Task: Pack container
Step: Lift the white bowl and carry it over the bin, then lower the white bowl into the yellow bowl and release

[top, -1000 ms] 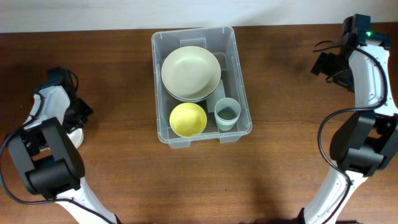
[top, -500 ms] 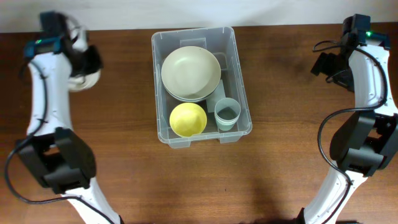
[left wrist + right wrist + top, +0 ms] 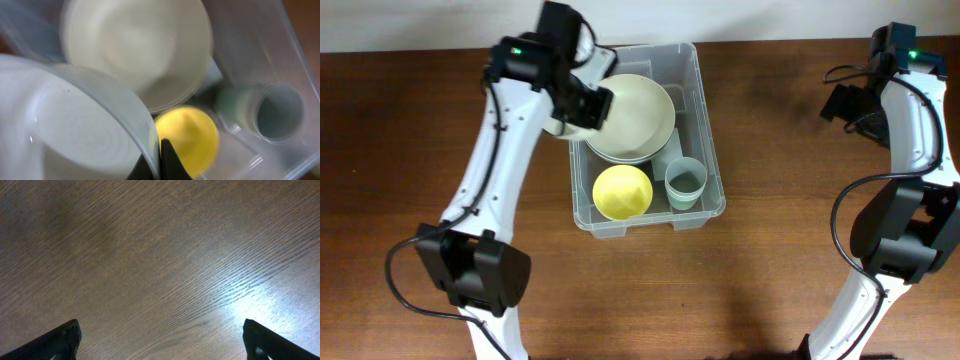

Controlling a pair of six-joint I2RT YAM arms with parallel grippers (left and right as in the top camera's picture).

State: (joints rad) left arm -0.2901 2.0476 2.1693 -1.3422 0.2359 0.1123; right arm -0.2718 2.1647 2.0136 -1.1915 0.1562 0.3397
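Observation:
The clear plastic container point(image 3: 706, 120) stands at the table's middle back. It holds a stack of cream plates point(image 3: 628, 118), a yellow bowl point(image 3: 622, 192) and a pale teal cup point(image 3: 686, 183). My left gripper point(image 3: 582, 105) is shut on the rim of a white bowl point(image 3: 558, 127) and holds it over the container's left wall. In the left wrist view the fingers point(image 3: 162, 160) pinch the white bowl point(image 3: 75, 130) above the cream plates point(image 3: 140, 45), the yellow bowl point(image 3: 192, 135) and the cup point(image 3: 275, 112). My right gripper point(image 3: 845, 100) is open and empty point(image 3: 160, 340) over bare wood.
The brown wooden table point(image 3: 800, 260) surrounds the container. The right arm stands at the far right edge, well away from the container. A pale wall strip runs along the table's back edge.
My left arm has swung from the far left of the table up and right, carrying the white bowl to the container's left side. The right arm has not moved.

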